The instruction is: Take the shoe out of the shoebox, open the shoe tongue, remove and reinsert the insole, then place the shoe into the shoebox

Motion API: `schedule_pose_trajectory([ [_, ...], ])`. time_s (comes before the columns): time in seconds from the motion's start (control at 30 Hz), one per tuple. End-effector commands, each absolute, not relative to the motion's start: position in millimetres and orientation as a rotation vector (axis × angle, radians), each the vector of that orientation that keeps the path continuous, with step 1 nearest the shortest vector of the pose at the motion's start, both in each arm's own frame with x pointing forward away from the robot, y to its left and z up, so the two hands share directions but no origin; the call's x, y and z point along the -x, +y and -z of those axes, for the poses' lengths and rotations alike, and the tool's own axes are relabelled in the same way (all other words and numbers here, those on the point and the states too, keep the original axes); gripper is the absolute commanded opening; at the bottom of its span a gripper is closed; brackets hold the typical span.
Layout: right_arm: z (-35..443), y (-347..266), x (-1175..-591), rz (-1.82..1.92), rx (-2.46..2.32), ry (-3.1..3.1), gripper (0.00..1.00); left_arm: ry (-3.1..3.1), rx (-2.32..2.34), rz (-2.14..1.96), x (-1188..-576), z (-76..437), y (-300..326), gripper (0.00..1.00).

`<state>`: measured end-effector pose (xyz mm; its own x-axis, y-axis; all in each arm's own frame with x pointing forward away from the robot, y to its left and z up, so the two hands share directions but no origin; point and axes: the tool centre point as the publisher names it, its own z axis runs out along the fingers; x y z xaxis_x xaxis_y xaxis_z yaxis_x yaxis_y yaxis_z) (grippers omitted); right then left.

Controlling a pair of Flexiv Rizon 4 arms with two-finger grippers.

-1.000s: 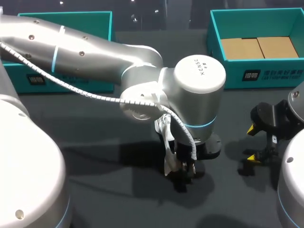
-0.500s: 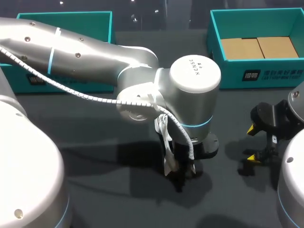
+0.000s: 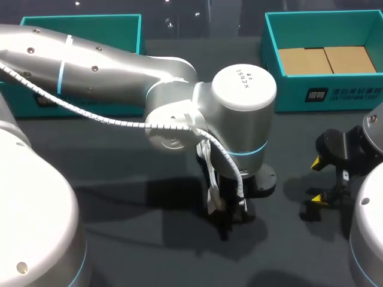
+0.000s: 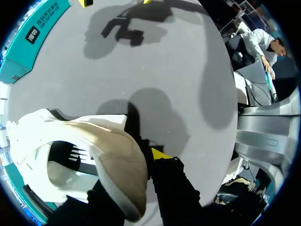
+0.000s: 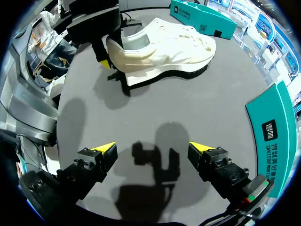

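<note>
"At the left pincer, what have you got?"

"It is clamped on the heel of the white shoe. The yellow-tipped finger is outside the heel's back and the other is mostly hidden by the shoe. The right wrist view shows the shoe out on the bench, toe pointing away from that pincer. Whether the heel rests on the bench or hangs just above it, I cannot tell."

"How will it handle?"

"Light, I'd judge. The upper looks soft and will give under pressure, while the sole and heel cup are stiffer. That makes the heel a sound place to hold. The laces and tongue will flop. The insole is probably thin and bendy and may cling inside, though I cannot make it out clearly."

"And the other arm?"

"The right pincer hangs over bare bench, well apart from the shoe, fingers spread with nothing between them. I'd have it pinch the tongue's free edge, then the insole at the heel end."

"The shoebox?"

"At the bench's far right, without the shoe."
</note>
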<state>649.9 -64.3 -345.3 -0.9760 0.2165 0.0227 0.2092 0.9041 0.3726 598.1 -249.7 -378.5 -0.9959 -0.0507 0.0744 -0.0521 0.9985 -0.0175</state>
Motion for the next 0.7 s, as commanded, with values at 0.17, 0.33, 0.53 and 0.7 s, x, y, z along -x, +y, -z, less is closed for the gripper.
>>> schedule_pose_trajectory([
  [0.17,344,-65,-648,-0.592,-0.341,3.044,1.0,-3.028,0.03,-0.016,-623,305,-222,0.0],
  [0.33,344,-65,-648,-0.592,-0.341,3.044,1.0,-3.023,0.066,-0.01,-648,253,-199,0.0],
  [0.53,344,-65,-648,-0.592,-0.341,3.044,1.0,-3.011,0.112,-0.008,-682,209,-177,0.0],
  [0.7,344,-65,-648,-0.592,-0.341,3.044,1.0,-2.989,0.18,0.001,-712,177,-158,0.0],
])
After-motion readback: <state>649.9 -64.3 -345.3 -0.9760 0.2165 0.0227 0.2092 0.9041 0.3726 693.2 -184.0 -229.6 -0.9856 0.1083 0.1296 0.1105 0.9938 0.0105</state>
